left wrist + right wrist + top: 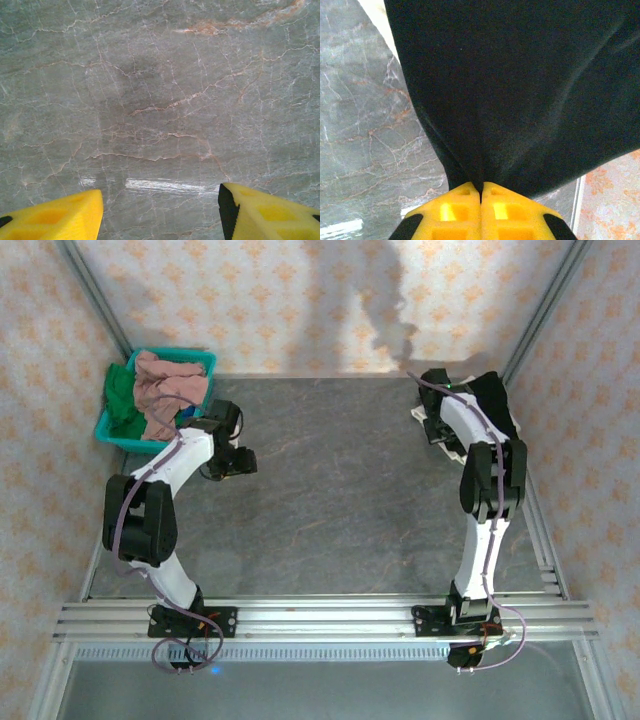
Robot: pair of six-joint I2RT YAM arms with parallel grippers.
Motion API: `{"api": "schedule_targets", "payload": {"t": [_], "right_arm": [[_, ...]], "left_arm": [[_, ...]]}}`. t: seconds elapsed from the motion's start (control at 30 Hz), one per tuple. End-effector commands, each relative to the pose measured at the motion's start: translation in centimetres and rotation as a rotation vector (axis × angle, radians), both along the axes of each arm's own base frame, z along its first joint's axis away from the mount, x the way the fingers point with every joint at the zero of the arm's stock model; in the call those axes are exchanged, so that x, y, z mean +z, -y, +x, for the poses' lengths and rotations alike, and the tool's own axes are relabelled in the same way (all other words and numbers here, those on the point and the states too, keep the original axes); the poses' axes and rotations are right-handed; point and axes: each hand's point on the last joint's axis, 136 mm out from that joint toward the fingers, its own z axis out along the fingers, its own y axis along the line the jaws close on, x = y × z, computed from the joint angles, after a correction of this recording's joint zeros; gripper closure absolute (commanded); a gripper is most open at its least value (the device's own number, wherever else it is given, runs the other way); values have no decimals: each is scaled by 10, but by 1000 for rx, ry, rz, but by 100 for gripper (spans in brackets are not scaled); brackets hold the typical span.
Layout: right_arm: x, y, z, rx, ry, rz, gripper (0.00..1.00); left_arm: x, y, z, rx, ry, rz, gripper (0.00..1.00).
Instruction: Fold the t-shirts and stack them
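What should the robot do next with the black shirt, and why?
Probably straighten the black t-shirt out on the white cloth under it: the right gripper is shut on it, and it sits crowded in the far right corner.

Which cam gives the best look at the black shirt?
Right wrist: the black shirt is close up, folds visible, pinched in the shut right gripper. Top external has a small dark patch of it beside the right arm, far right corner.

no readable text, labels or numbers
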Motion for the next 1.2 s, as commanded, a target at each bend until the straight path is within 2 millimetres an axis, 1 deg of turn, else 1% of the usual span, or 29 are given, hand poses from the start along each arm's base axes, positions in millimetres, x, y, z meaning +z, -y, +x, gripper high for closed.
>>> {"api": "schedule_targets", "payload": {"t": [0.0, 0.03, 0.07, 0.1, 0.13, 0.17, 0.2, 0.23, 0.27, 0.33, 0.37, 0.47, 0.57, 0.6, 0.7, 0.77, 0.8, 0.83, 0.9, 0.97, 1.0, 1.1, 1.17], "right_arm": [[6, -4, -2, -16, -39, -20, 88], [15, -10, 5, -15, -4, -13, 87], [26, -16, 17, -15, 59, -8, 82], [38, -20, 31, -35, 136, -10, 73], [43, -28, 40, -35, 172, 24, 67], [48, -36, 51, -38, 207, 61, 60], [51, -38, 62, -62, 243, 64, 54], [51, -38, 71, -77, 268, 62, 53], [48, -37, 81, -87, 281, 52, 52], [36, -37, 96, -98, 274, 38, 50], [31, -37, 104, -104, 272, 31, 49], [18, -35, 123, -114, 285, 8, 48], [12, -30, 139, -130, 333, -36, 47], [12, -27, 143, -142, 353, -45, 47], [4, -26, 150, -144, 369, -22, 47], [-4, -24, 150, -149, 361, -31, 47], [-8, -20, 150, -159, 358, -45, 48], [-12, -18, 149, -166, 352, -47, 49], [-21, -15, 147, -177, 333, -35, 52], [-26, -13, 145, -190, 326, -21, 60], [-28, -12, 145, -197, 324, -12, 66], [-27, -13, 144, -194, 324, 1, 83], [-25, -16, 144, -190, 325, 23, 91]], "left_arm": [[-1, 5, 4, -32, 5, -10, 37], [-1, 5, 4, -32, 2, -11, 37], [-1, 5, 5, -33, 1, -12, 37], [-2, 5, 5, -31, -1, -12, 37], [-2, 6, 5, -30, 0, -14, 37], [-1, 6, 5, -26, 3, -19, 37], [0, 8, 7, -13, 11, -30, 37], [1, 12, 9, -1, 27, -52, 38], [2, 20, 13, 10, 52, -97, 40], [7, 48, 22, 4, 110, -172, 41], [11, 66, 29, -11, 138, -197, 41], [22, 127, 44, -115, 184, -219, 41], [28, 187, 61, -176, 222, -321, 44], [19, 202, 66, -191, 210, -328, 44], [14, 234, 81, -192, 225, -356, 44], [8, 253, 93, -159, 235, -413, 47], [1, 261, 100, -138, 235, -443, 47], [-1, 270, 106, -118, 240, -475, 47], [-10, 290, 118, -80, 246, -538, 48], [-14, 310, 131, -61, 250, -598, 49], [-16, 322, 136, -56, 245, -629, 50], [-20, 346, 151, -49, 251, -677, 51], [-25, 359, 156, -46, 247, -692, 51]]}}
